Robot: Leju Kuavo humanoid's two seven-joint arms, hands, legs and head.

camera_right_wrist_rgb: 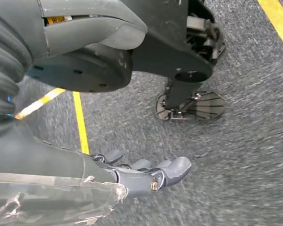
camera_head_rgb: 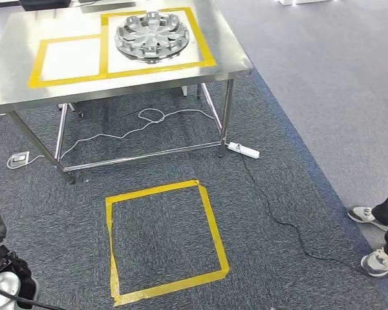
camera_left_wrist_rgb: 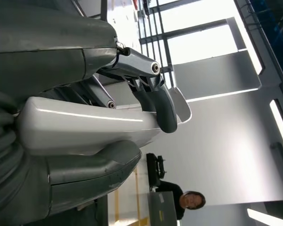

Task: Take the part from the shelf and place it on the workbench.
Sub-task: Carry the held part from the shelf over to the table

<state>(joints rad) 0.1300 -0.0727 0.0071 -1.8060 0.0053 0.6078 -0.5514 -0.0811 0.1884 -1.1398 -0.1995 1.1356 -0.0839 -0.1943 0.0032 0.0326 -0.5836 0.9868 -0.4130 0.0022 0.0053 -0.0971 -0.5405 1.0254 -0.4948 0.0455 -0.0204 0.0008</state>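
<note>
The left hand grips a pale part, its fingers curled over the rim. A table carries a silver wheel cover inside yellow tape, well away from both hands. The right hand holds nothing, fingers extended above carpet.

part on workbench, floor square before it.

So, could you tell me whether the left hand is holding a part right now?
Yes: the left hand holds a silver part, dark fingers curled over its rim.
</note>
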